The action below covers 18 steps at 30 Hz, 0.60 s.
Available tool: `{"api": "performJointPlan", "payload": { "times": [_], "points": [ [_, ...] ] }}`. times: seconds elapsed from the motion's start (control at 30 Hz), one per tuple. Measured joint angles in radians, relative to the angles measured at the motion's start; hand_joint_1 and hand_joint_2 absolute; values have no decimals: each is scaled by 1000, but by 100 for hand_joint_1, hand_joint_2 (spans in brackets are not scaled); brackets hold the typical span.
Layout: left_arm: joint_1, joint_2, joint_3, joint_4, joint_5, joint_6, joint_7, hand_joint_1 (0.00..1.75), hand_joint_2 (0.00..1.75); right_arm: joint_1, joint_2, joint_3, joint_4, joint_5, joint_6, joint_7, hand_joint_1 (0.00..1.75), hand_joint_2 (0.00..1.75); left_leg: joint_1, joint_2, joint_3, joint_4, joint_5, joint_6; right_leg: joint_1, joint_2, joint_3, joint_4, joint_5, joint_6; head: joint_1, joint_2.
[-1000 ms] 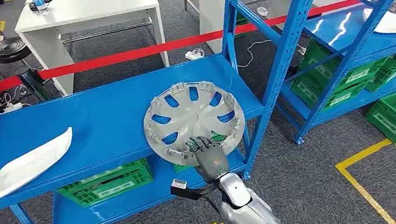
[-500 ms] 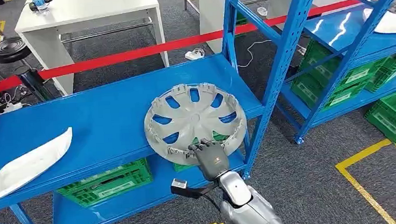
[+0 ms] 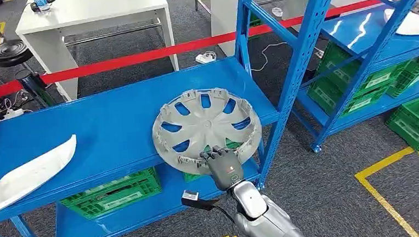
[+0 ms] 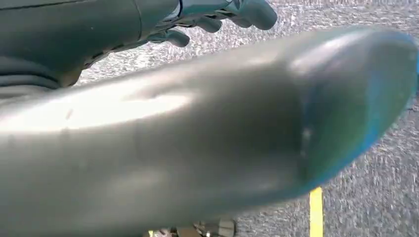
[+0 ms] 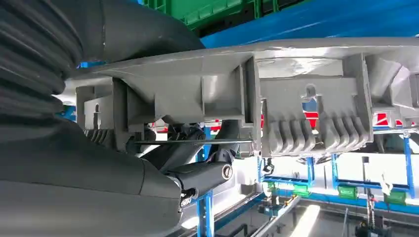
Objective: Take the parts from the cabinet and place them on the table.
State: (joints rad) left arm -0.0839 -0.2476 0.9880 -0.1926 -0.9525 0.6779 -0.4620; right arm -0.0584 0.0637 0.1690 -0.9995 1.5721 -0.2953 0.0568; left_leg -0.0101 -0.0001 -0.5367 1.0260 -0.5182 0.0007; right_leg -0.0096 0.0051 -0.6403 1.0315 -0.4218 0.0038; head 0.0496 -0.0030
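1. Head view: the right hand (image 3: 223,166) grips the near rim of the hubcap (image 3: 206,128), fingers (image 3: 215,152) curled over its edge. The hubcap stretches away from the fingers over the blue shelf (image 3: 109,124), its near part overhanging the front edge. A white part (image 3: 26,175) lies well off toward the robot's left.
2. Left wrist view: the left hand (image 4: 217,17) hangs above the floor; its fingers look open and hold nothing.
3. Right wrist view: fingers wrap the hubcap's ribbed rim (image 5: 306,118).
4. Risk: a one-edge grip may let the hubcap tilt or slip, or strike the upright (image 3: 298,74) just beside it.
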Motion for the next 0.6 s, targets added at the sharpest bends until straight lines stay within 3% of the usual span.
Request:
{"api": "performJointPlan", "payload": {
  "times": [0.13, 0.4, 0.5, 0.6],
  "points": [
    [-2, 0, 8, -2, 2, 3, -21, 0, 0, 0, -13, 16, 0, -4, -21, -7, 175, 175, 0, 0, 0, 0, 0, 0, 0, 0, 0, 0, 0, 0, 0, 0],
    [-2, 0, 8, -1, -44, 2, 54, 0, 0, 1, -15, 15, -52, -10, -136, -56, 175, 175, 0, 0, 0, 0, 0, 0, 0, 0, -1, 0, 0, 0, 0, 0],
    [-1, 0, 8, 0, -56, -13, 82, 0, 0, -3, -40, 33, -88, -2, -180, 13, 175, 175, 0, -1, -1, 0, 0, 0, 0, 0, 0, 0, 0, 0, 0, 0],
    [0, -1, 8, 1, -60, -22, 98, 0, 0, -35, -116, 116, -119, -1, -225, 169, 175, 175, -1, 0, -2, 0, 0, 0, -1, 0, 0, 0, 0, 0, 0, 0]
  ]
}}
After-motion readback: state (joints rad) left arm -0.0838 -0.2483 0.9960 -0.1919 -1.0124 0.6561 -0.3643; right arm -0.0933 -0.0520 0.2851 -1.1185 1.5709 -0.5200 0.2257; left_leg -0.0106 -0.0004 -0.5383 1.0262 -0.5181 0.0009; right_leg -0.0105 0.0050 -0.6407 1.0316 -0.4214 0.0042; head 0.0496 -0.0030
